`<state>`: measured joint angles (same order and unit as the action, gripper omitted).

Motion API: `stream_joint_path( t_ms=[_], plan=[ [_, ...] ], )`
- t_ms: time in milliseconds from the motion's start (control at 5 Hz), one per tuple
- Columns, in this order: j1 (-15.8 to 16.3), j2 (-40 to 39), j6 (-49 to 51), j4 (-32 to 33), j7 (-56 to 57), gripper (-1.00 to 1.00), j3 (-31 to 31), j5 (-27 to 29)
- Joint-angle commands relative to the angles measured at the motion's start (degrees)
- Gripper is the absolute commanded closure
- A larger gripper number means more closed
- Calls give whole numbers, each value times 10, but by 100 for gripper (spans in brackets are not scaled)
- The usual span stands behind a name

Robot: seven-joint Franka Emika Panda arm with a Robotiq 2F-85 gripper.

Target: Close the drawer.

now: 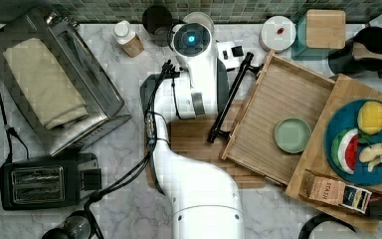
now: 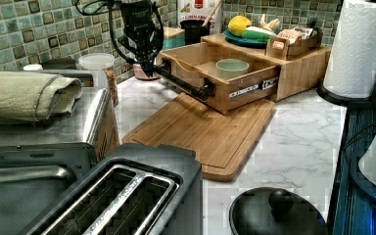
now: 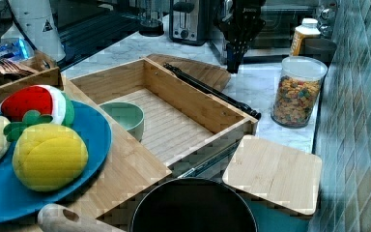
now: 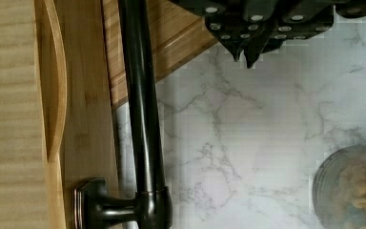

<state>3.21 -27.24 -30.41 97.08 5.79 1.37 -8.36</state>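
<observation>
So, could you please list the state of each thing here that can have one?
drawer: pulled open, green bowl inside
claw: shut, beside the drawer's black handle, holding nothing
toaster: slots empty
cereal jar: lid on

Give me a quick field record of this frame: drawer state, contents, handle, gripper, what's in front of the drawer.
drawer: pulled well out of its wooden cabinet, slide rail exposed
contents: one pale green bowl on the ribbed floor
handle: black bar across the drawer front, free
gripper: shut, beside the handle, over the marble counter, holding nothing
in front: bamboo cutting board lying flat under the drawer front
</observation>
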Motion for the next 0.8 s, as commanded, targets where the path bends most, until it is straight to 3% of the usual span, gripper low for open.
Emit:
stream_joint_path(
  t_ms=[200, 800],
  plan=[
    [-23, -26, -10, -55, 17, 100, 13, -4],
    [-51, 10, -30, 29, 66, 100, 7, 24]
  ],
)
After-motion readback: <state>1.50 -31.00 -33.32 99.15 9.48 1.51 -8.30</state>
